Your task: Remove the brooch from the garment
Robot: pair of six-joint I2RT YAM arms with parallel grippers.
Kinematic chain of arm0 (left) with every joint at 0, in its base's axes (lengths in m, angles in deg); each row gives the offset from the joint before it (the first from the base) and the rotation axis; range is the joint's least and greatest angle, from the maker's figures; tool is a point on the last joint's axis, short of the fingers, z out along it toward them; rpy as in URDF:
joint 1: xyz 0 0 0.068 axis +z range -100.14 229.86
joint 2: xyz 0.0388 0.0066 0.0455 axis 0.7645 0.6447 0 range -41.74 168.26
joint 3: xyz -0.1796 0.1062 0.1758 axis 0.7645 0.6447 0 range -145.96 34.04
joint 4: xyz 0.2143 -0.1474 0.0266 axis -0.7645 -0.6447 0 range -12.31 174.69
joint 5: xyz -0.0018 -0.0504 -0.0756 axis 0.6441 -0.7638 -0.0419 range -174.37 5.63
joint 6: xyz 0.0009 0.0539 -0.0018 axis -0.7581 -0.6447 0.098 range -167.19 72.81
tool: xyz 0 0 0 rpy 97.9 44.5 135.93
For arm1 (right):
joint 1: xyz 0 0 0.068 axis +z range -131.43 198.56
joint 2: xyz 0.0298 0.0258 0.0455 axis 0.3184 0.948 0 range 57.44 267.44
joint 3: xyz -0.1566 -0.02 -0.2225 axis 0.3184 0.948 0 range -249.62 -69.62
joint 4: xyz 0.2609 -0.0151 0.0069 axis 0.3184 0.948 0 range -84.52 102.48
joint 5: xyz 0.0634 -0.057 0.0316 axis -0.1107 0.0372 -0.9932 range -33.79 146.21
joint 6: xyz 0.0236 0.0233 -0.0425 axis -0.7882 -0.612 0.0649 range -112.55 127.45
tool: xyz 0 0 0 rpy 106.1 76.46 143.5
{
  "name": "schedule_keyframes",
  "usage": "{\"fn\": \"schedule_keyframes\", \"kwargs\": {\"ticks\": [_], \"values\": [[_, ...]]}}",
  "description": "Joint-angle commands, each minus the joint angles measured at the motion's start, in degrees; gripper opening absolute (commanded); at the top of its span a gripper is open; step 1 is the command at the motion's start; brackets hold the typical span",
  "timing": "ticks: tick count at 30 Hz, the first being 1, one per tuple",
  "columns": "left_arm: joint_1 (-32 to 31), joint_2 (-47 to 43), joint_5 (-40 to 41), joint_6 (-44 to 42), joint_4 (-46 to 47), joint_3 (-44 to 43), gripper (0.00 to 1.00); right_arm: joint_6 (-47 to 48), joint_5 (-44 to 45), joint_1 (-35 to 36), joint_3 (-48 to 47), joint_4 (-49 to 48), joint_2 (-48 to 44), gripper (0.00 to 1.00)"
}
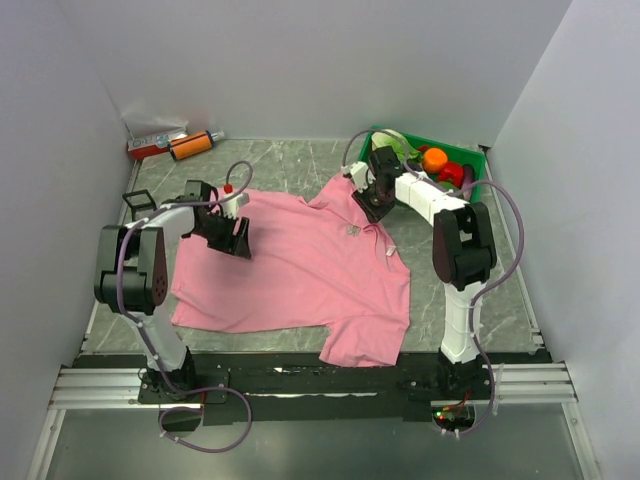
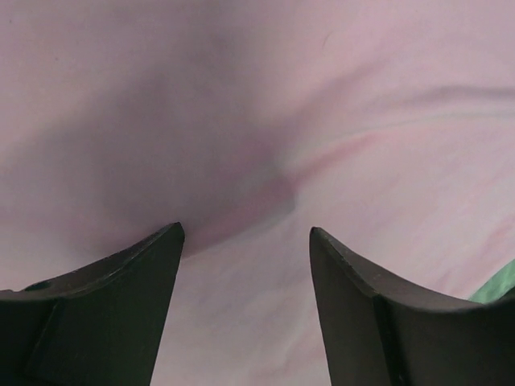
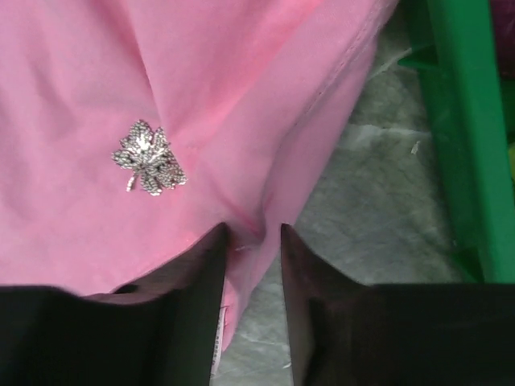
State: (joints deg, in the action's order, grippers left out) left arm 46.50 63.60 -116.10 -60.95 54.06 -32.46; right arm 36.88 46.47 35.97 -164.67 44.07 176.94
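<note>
**Brooch just off the right fingertips, left arm far across the shirt**

The brooch (image 3: 149, 158), a small silvery leaf shape, sits on the garment (image 1: 290, 270) near the neck, on the side twd the green bin (image 3: 467, 121). In the right wrist view it lies up and to the left of the right end effector (image 3: 249, 232). It is near but not touching, w/ bare pink cloth btwn. It's approx as wide as long, so no strong long axis; a short stem pokes out at its lower left in that view.

Right end effector: fingers nearly together, w/ a ridge of the shirt's edge running into the narrow gap and creases fanning out from there. It looks to be still closing, w/ nothing held yet. Grey tabletop (image 3: 362, 209) shows just right of that fold.

Left end effector (image 2: 245, 233): fingers wide apart, nothing btwn them, plain pink cloth below. Can't tell if the tips press on it. In the top view it is over the shirt's left part, well apart from the brooch.

So the right arm is much nearer, and still empty. The free, open left would have to cross most of the shirt twd the right to reach the pin. Risk, imo: the brooch is small next to the fingers, so it's easy to nip cloth along w/ it
</note>
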Motion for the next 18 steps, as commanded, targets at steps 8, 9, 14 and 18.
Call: {"fn": "schedule_keyframes", "kwargs": {"ticks": [8,9,14,18], "values": [[4.7,-15.8,11.6,-7.9,-6.8,16.2,0.70,-5.4,-3.8,4.3,14.9,2.3,-11.2,0.10],[4.8,-16.6,11.5,-8.7,-7.5,16.9,0.70,-5.6,-3.5,5.3,15.8,2.1,-13.0,0.08],[4.8,-18.2,8.2,-9.8,-8.0,13.2,0.72,-4.4,-1.3,5.7,15.2,3.5,-13.0,0.06],[4.3,-14.8,1.0,-8.9,-8.5,3.5,0.74,-2.7,1.2,2.4,9.2,6.8,-8.5,0.11]]}}
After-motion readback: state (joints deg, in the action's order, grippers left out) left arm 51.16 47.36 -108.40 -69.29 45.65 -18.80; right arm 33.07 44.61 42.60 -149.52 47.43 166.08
